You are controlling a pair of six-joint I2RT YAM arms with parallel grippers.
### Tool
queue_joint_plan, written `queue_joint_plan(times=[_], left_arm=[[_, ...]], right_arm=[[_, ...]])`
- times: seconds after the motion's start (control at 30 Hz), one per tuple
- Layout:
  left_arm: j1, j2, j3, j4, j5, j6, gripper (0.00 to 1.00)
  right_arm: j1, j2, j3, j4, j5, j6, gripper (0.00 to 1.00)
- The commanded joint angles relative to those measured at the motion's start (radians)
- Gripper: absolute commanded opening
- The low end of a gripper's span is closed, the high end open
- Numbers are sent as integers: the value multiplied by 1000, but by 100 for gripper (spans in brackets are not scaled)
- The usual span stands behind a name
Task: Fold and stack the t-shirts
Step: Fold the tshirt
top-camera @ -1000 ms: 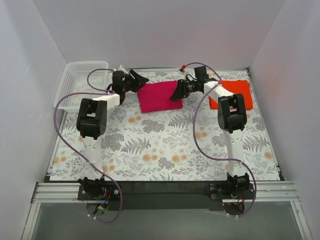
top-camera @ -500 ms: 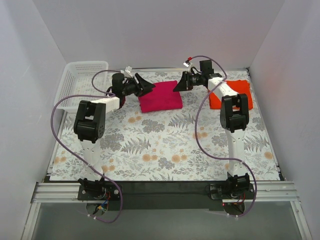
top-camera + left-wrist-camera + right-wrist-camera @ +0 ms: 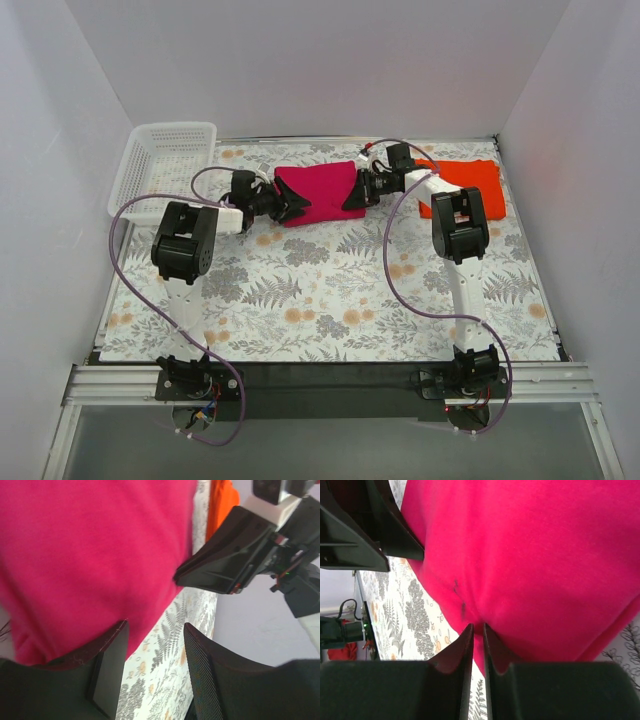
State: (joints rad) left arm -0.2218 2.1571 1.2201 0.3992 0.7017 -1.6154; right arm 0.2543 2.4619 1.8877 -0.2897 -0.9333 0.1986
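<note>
Top external showed the pink shirt (image 3: 318, 190) folded into a soft, plain rectangle at the far middle of the table (image 3: 330, 290). Its long axis ran left to right, with the right end slightly farther away. The left claw (image 3: 290, 205) met its left end and the right claw (image 3: 352, 195) its right end. The orange shirt (image 3: 470, 178), also folded with its long axis left to right, lay flat at the far right, well apart from the pink one. A white lattice basket (image 3: 135, 175) stood at the far left corner. The table had a flowered, ferny print.

Left wrist showed smooth pink shirt (image 3: 90, 555) cloth filling the upper left. The left claw (image 3: 155, 630) stood partly open. One black finger lay against the shirt's edge, and the other, with a ribbed pad, stood apart with printed table (image 3: 165, 655) showing between them. It gripped nothing. Beyond, the right claw (image 3: 187, 575) touched the shirt's other edge, and a strip of orange shirt (image 3: 220, 505) showed behind it.

Right wrist showed the right claw (image 3: 477, 630) with its fingers nearly together. They pinched a small pucker at the pink shirt (image 3: 530, 555) edge, and faint creases ran up from the tips. The left claw (image 3: 405, 562) showed dark at the upper left, above the table (image 3: 420, 615).
</note>
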Motion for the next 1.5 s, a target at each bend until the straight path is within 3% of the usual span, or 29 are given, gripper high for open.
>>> queue_joint_plan(times=[0.0, 0.13, 0.33, 0.53, 0.73, 0.97, 1.1, 1.3, 1.37, 1.47], left_arm=[[10, -14, -53, -22, -59, 31, 45], [24, -40, -103, -19, -106, 35, 45], [30, -120, -122, 93, -39, 61, 46], [44, -226, -51, 0, -142, 124, 52], [61, -47, 175, -51, -122, 77, 52], [61, 164, 396, 18, -100, -27, 50], [61, 233, 502, -26, -139, -17, 50], [71, 254, 519, -177, -280, 26, 50], [78, 242, 469, -157, -280, 31, 50], [88, 201, 414, -41, -210, 23, 51]], right_arm=[[-10, 5, -6, -12, 71, -39, 17], [-24, -1, 11, -37, 62, -65, 21], [-35, -79, 63, -123, -35, -233, 35], [-46, -236, -21, -174, 33, -392, 40], [-49, -362, -197, -169, 44, -468, 39], [-53, -383, -229, -169, 47, -479, 38], [-53, -377, -237, -166, 44, -478, 38], [-59, -365, -233, -163, 115, -470, 38], [-59, -366, -228, -160, 171, -462, 40], [-58, -360, -216, -138, 247, -435, 53]])
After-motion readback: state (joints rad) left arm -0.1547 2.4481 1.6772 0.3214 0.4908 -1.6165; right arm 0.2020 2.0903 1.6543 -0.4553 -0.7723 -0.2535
